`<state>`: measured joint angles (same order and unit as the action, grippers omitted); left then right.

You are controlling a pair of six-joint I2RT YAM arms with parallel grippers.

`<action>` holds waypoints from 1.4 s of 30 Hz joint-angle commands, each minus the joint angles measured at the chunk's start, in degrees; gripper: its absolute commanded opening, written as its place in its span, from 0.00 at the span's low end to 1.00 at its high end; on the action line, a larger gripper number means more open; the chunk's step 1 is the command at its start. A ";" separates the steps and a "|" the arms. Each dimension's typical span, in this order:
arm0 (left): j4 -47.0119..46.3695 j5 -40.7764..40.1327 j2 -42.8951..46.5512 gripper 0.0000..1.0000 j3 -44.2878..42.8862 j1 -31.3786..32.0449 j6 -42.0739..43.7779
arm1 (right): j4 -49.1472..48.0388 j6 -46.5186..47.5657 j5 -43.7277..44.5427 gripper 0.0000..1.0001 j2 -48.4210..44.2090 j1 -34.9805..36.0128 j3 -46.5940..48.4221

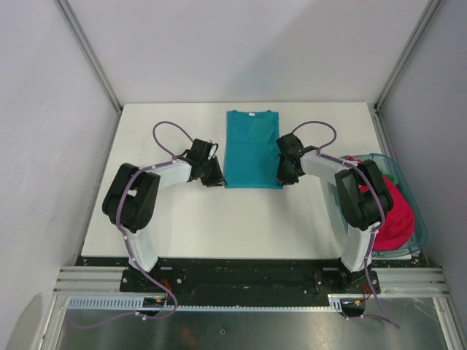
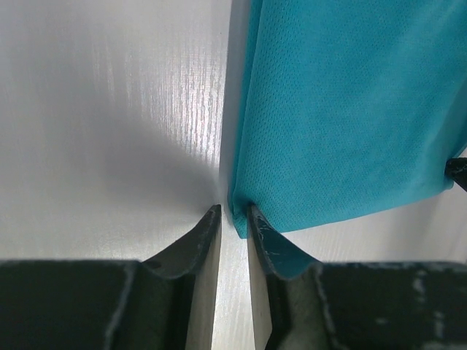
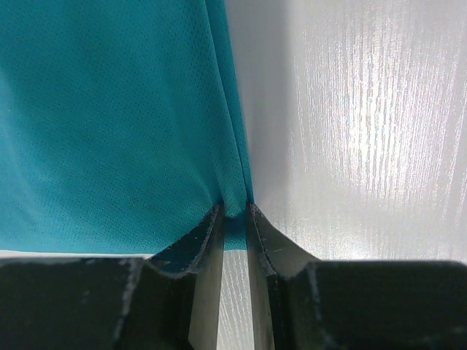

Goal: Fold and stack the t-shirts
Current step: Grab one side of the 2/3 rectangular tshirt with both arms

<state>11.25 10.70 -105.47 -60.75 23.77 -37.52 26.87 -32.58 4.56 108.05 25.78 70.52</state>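
Note:
The teal-blue t-shirt (image 1: pixel 252 149) lies flat on the white table (image 1: pixel 168 219), folded into a long narrow strip with its collar at the far end. My left gripper (image 1: pixel 217 180) is at its near left corner. In the left wrist view the gripper (image 2: pixel 234 211) has its jaws nearly closed, with the shirt's corner (image 2: pixel 343 109) between the tips. My right gripper (image 1: pixel 283 179) is at the near right corner. In the right wrist view it (image 3: pixel 233 209) is slightly open at the shirt's folded edge (image 3: pixel 109 117). A magenta-red t-shirt (image 1: pixel 392 208) lies bunched in the basket.
A translucent teal plastic basket (image 1: pixel 400 173) stands at the table's right edge, beside the right arm. Grey walls close in the table on the left, back and right. Both arms reach inward over the table's middle.

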 commanded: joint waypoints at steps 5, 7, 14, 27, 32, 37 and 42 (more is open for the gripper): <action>2.90 -2.90 0.45 0.26 -0.52 0.92 1.07 | -1.29 -0.67 1.24 0.23 -2.28 0.11 -2.92; 3.19 -2.71 0.60 0.26 -0.58 0.97 1.12 | -1.25 -0.74 1.31 0.23 -2.24 0.14 -3.41; 3.71 -3.02 0.70 0.26 -0.89 1.21 0.94 | -1.47 -0.61 1.91 0.25 -3.66 -0.36 -4.99; 3.80 -3.72 0.72 0.28 -0.25 1.30 0.11 | -0.55 -0.76 2.44 0.33 -5.16 -0.33 -5.04; 3.82 -3.66 0.88 0.28 -0.12 1.29 -0.01 | -0.07 -0.75 4.15 0.38 -5.92 -0.01 -5.01; 3.84 -3.69 0.81 0.28 0.09 1.37 -0.09 | -0.47 -0.90 3.27 0.40 -5.63 0.17 -4.98; 3.84 -3.62 0.71 0.28 0.21 1.35 -0.10 | -0.66 -1.72 2.42 0.40 -4.28 1.42 -5.04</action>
<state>11.73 9.10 -105.34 -60.99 24.60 -37.56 25.41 -33.04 6.81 104.47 26.00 65.89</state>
